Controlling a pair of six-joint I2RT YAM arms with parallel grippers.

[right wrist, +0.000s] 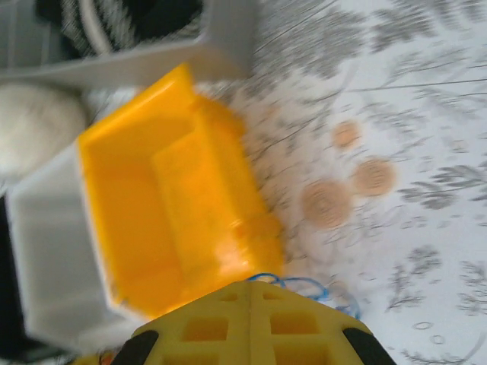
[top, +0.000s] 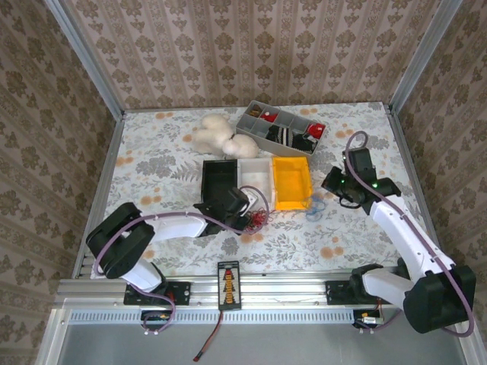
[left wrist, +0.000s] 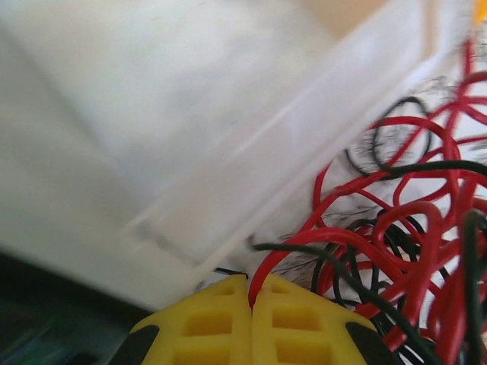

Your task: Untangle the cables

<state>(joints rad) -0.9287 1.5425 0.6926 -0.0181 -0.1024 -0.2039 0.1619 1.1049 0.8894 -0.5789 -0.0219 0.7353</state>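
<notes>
Here left jaws pinch red cable (left wrist: 434,251), right jaws clenched beside blue cable (right wrist: 304,285).

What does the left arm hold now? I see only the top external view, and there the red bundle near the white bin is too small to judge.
Observer: In the left wrist view the left gripper has its jaws shut, and a red wire comes out from between their tips.
Operator: Is the red one free of the others?
Observer: No, black wire crosses through its loops, close beside the white bin wall.
Operator: And the right arm?
Observer: The right gripper also has its jaws shut; the blue wire lies at their tips, beside the yellow bin. I cannot tell whether it is pinched.
</notes>
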